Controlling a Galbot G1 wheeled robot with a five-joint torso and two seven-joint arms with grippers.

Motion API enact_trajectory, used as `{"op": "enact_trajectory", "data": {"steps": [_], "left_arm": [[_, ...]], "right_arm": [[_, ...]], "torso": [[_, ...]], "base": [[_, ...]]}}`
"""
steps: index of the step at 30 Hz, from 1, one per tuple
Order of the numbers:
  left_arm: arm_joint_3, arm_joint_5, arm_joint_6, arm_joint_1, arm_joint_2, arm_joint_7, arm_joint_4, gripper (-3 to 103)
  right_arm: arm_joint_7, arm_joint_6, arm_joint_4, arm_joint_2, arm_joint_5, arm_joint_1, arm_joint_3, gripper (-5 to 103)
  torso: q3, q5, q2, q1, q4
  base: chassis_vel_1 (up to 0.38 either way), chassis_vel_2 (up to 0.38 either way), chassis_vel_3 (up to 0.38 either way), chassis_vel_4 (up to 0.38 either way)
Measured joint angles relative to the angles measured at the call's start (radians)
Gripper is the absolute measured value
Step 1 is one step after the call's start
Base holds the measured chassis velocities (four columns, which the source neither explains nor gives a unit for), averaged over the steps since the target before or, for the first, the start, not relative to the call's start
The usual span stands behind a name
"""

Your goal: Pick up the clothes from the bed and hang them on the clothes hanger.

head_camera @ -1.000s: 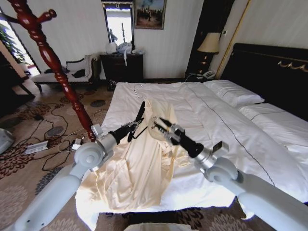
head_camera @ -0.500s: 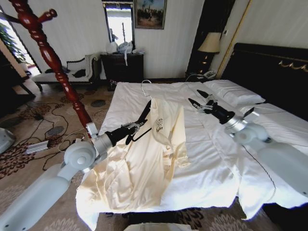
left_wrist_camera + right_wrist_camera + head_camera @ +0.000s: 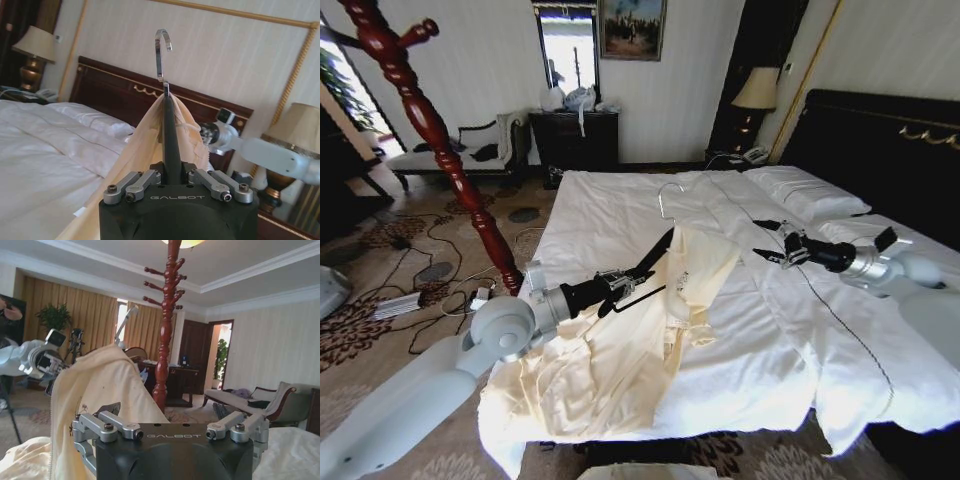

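Cream clothes (image 3: 620,350) drape over the clothes hanger (image 3: 655,262) gripped by the left gripper (image 3: 620,283); right gripper (image 3: 767,242) spread wide above the bed (image 3: 770,350)

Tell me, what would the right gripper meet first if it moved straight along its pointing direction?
Probably the clothes draped on the clothes hanger: the right gripper points at them across the bed, though depth is uncertain.
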Motion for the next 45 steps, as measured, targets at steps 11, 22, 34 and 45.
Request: {"op": "enact_trajectory", "data": {"steps": [11, 22, 34, 45], "left_arm": [[0.121, -0.017, 0.011, -0.097, 0.007, 0.008, -0.068, 18], [0.143, -0.019, 0.011, -0.117, -0.004, 0.0, -0.067, 18], [0.142, -0.018, 0.005, -0.134, -0.019, -0.006, -0.043, 18], [0.136, -0.02, -0.001, -0.144, -0.028, -0.012, -0.03, 18]], "right_arm": [[-0.24, -0.034, -0.062, 0.026, -0.101, 0.031, -0.026, 100], [-0.259, -0.051, -0.051, 0.006, -0.091, 0.034, -0.028, 85], [-0.251, -0.051, -0.003, -0.004, -0.088, 0.026, -0.025, 47], [-0.248, -0.047, 0.046, -0.016, -0.089, 0.02, -0.019, 24]], "torso": [[0.0, -0.0001, 0.0, 0.0, 0.0], [0.0, -0.0003, 0.0, 0.0, 0.0001], [0.0, -0.0002, 0.0, 0.0, 0.0001], [0.0, -0.0003, 0.0, 0.0, 0.0001]], "base": [[0.0, 0.0, 0.0, 0.0], [0.0, 0.0, 0.0, 0.0], [0.0, 0.0, 0.0, 0.0], [0.0, 0.0, 0.0, 0.0]]}}
